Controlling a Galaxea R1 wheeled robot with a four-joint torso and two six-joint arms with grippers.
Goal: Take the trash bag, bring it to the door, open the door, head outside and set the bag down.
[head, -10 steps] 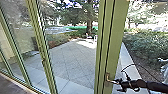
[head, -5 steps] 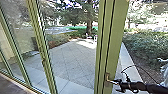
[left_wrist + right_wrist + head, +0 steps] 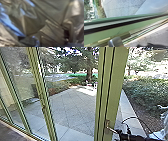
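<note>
— What lies nearest you?
— The trash bag (image 3: pixel 50 31), dark plastic in glossy folds with blue glints, seen close up before my left wrist camera. How far my left gripper is open, or whether it has hold of the bag, I cannot tell.
— And on your right?
— My right gripper (image 3: pixel 121 134) is at the free end of a metal lever handle (image 3: pixel 111 129), low on a green door frame (image 3: pixel 117 84). I cannot tell how far it is open, or whether it grips, touches or only nears the lever (the rounded grey end looms large before my right wrist camera). A thin black cable (image 3: pixel 132 117) arcs above my dark right arm (image 3: pixel 140 138). A pale thing (image 3: pixel 160 133) beside it is too blurred to name.
— Beyond the handle?
— Green-framed glass panels (image 3: pixel 20 79) run along my left, above a strip of dark floor (image 3: pixel 10 133). Through the glass lies a paved yard (image 3: pixel 72 107), its slabs partly sunlit, with leafy shrubs (image 3: pixel 147 94) along the right side.
— And farthest off?
— Small pale objects, too small to identify, near the yard's far end; behind them, a tree trunk (image 3: pixel 89 74) and a bright green strip (image 3: pixel 77 75).
</note>
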